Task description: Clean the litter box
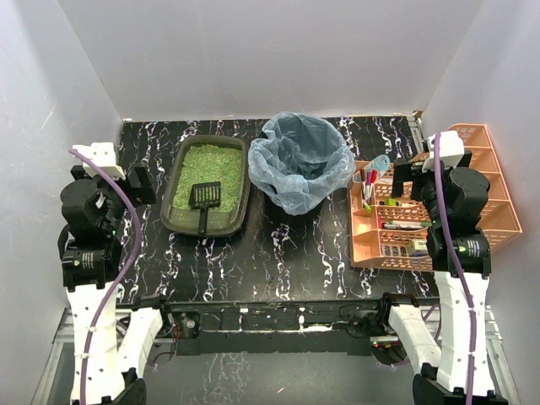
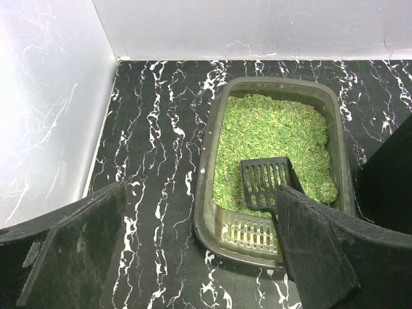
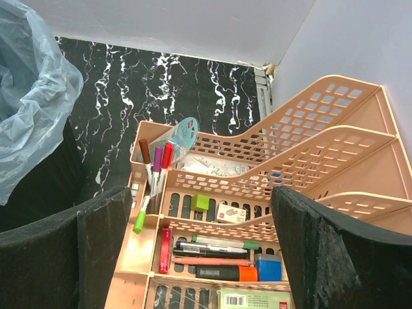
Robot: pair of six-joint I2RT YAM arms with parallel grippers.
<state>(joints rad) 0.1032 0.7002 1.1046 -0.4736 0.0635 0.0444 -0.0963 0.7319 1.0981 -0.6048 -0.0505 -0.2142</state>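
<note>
Lying in the litter box (image 1: 179, 179) on the marbled bench (image 1: 287, 253), a black scoop (image 1: 205, 197) — left claw (image 2: 199, 190) and right claw (image 3: 201, 193) both spread wide, empty.

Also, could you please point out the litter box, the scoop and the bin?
litter box (image 2: 248, 232): left wrist view, bare near end.
scoop (image 1: 205, 196): top view, slotted blade.
bin (image 1: 295, 196): top view, bag's near side.

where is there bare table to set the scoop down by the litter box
Widest bare patch: the table strip between the litter box, the bin and the near edge. Another runs between the litter box and the left wall. Crowded: box-to-bin gap is narrow, and the organiser fills the right side.
</note>
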